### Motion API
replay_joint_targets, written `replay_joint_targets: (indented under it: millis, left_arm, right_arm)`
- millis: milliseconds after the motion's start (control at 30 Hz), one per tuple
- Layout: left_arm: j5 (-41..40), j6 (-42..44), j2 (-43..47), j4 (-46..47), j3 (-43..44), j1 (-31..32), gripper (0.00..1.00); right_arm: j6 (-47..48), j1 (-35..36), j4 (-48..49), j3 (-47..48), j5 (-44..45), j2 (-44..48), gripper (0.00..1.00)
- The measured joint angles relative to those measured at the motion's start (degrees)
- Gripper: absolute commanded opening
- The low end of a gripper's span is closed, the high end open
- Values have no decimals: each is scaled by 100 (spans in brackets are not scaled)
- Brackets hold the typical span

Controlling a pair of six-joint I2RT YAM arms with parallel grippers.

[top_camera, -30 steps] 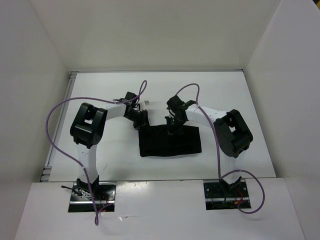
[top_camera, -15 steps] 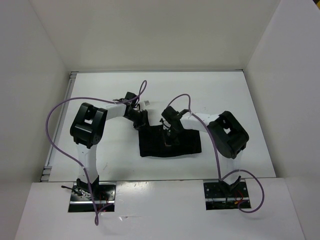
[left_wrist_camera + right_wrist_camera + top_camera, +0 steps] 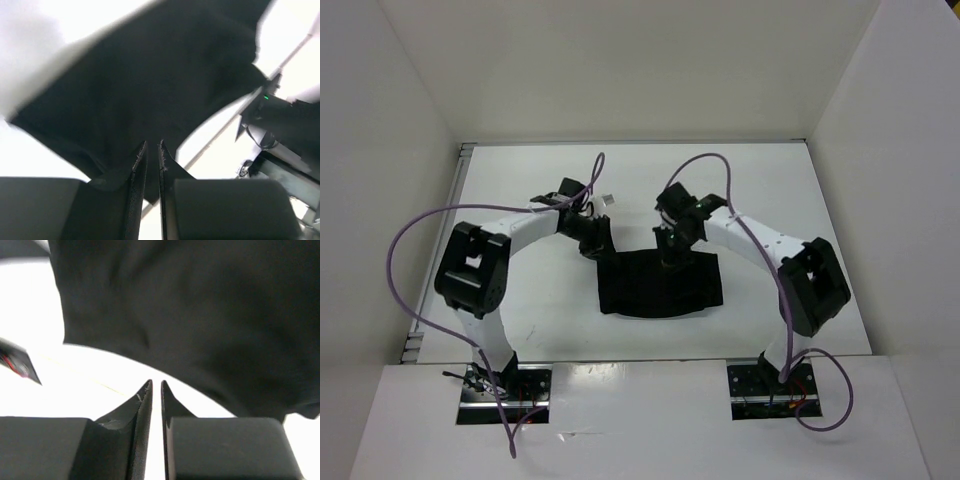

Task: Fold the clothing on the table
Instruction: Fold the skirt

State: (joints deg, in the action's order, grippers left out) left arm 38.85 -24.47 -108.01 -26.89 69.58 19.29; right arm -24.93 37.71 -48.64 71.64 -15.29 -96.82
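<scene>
Overhead, saw the black clothing (image 3: 660, 285) lying as a flattish rectangle on the white counter (image 3: 520, 190), a little toward 6 o'clock from the middle, its 6 o'clock edge bowed outward. Found the left fingers (image 3: 597, 243) at the cloth's 10 o'clock corner and the right fingers (image 3: 672, 258) at its 12 o'clock edge, both raised above the fabric. Through the left wrist camera, made out only a thin slit between the 2 tips, with blurred dark fabric right behind them; could not tell whether any fold was pinched. Through the right wrist camera, saw the 2 tips a sliver apart, with bare counter showing in the gap, nothing between them, and the fabric's edge just beyond at 12 o'clock.
</scene>
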Motion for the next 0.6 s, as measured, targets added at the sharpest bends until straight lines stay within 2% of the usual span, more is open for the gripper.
replay_joint_targets:
  millis: [133, 267, 600]
  left_arm:
    - [153, 52, 763, -70, -114, 0, 23]
    - [269, 52, 841, 13, -269, 26, 23]
    - [280, 205, 400, -20, -1075, 164, 23]
  right_arm:
    - [-160, -737, 221, 232, 262, 4, 21]
    - [-278, -1368, 358, 229, 457, -251, 22]
    - [-417, -1639, 748, 219, 678, -1145, 22]
